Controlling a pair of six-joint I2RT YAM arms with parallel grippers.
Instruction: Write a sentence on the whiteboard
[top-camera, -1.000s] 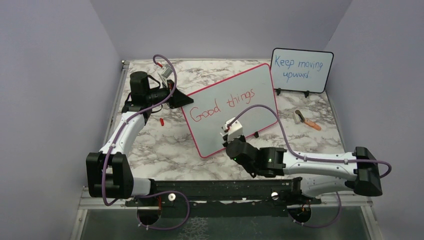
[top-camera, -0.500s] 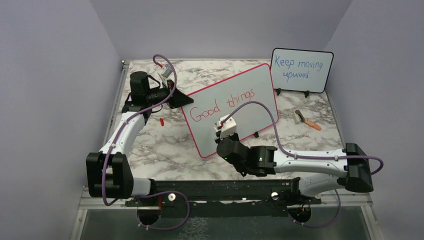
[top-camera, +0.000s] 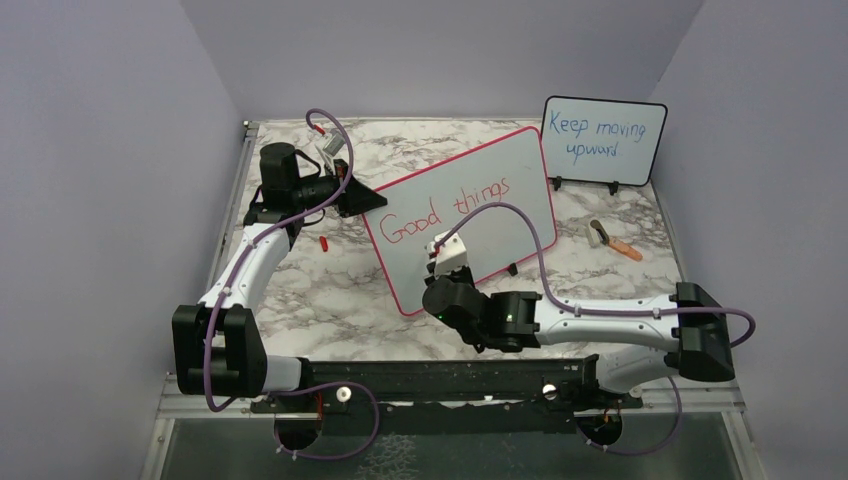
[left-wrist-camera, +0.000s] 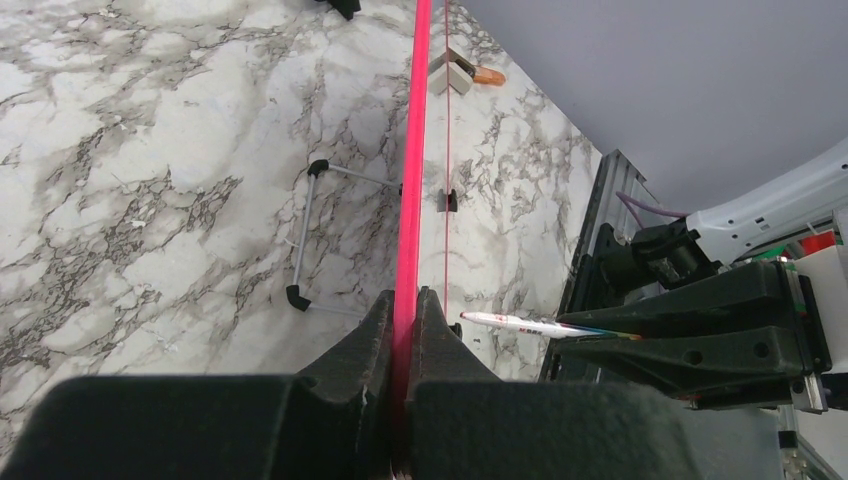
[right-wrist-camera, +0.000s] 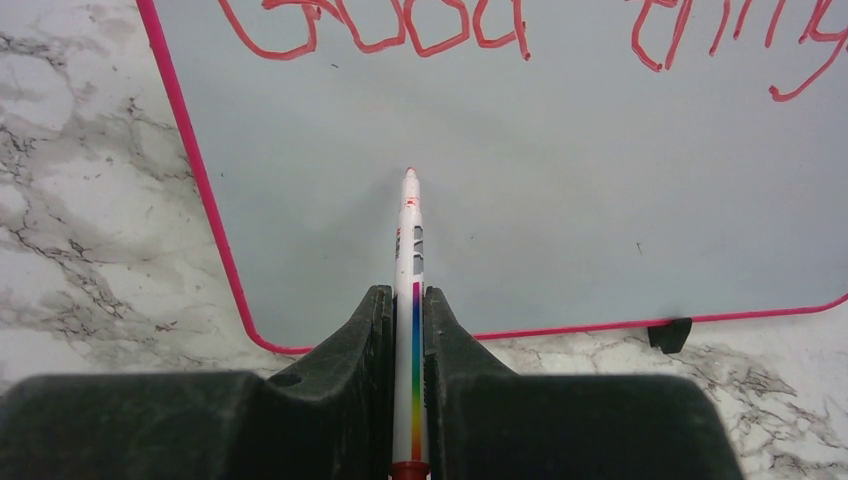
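Whiteboard (top-camera: 515, 160), red-pink frame: being propped on small black feet at the middle of the marble worktop (top-camera: 330, 290). Its left edge is being clamped by the left tool (left-wrist-camera: 405, 300), jaws closed on the frame.

Sentence (top-camera: 445, 208): only "Good things", in red, is being shown along the board's upper part.

Marker (right-wrist-camera: 410, 250), white with a rainbow stripe: being gripped by the right tool (right-wrist-camera: 408, 300), tip being pointed at the bare surface below "Good"; contact cannot be told.

Black-framed board (top-camera: 604, 140), blue writing: being stood at the far right.

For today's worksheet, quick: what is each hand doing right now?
Left hand: closed on the edge of the whiteboard.
Right hand: closed on the marker.
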